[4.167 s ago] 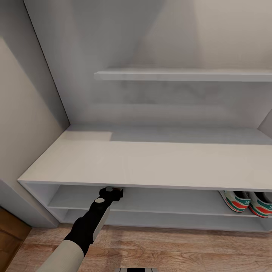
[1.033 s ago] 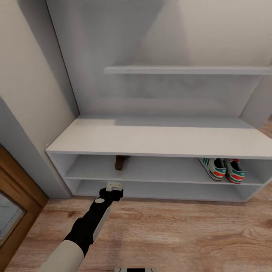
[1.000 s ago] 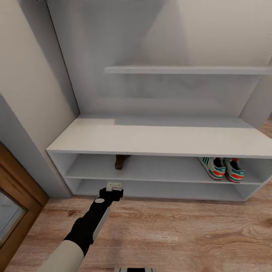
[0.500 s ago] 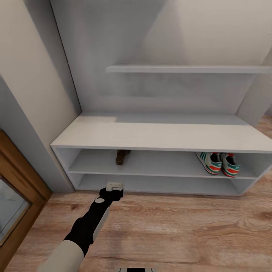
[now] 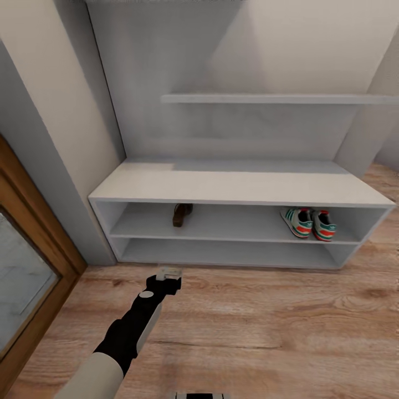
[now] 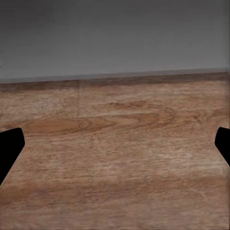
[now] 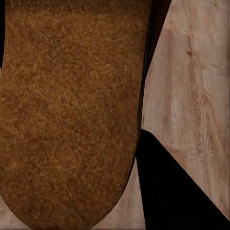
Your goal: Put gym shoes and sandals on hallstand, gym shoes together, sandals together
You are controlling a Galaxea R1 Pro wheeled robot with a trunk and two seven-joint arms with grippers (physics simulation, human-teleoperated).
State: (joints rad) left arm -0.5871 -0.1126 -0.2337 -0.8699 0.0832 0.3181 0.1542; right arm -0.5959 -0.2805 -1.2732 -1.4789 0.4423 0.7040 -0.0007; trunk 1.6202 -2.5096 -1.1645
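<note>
Pale grey hallstand (image 5: 238, 187) stands against the wall; its upper shelf row carries 1 dark brown sandal (image 5: 181, 214) toward the left end and the 2 gym shoes (image 5: 307, 223) side by side near the right end. That leaves 1 sandal to place.

Right wrist view shows a tan fuzzy insole, the 2nd sandal (image 7: 72, 110), close up against the camera w/ a dark finger beside it and wood-plank floor (image 7: 191, 81) behind. Judging by that, the right gripper is clamped on this sandal, though the contact itself is hidden. Left gripper (image 5: 168, 272) hangs low over the floor in front of the rack, jaws spread wide & nothing between them; its fingertips (image 6: 9, 148) frame bare planks.

Risks from here, as a judgement:
- Rack sits well apart from the robot; a long approach w/ a soft sandal in a partial pinch could let it slip to the floor.
- Shelf opening is low under the bench top; a high entry would knock the sandal on the front edge.
- Setting it near the sneakers, not next to the shelved sandal, would break the pairing.
- Outstretched left arm could bump the lower shelf edge.
</note>
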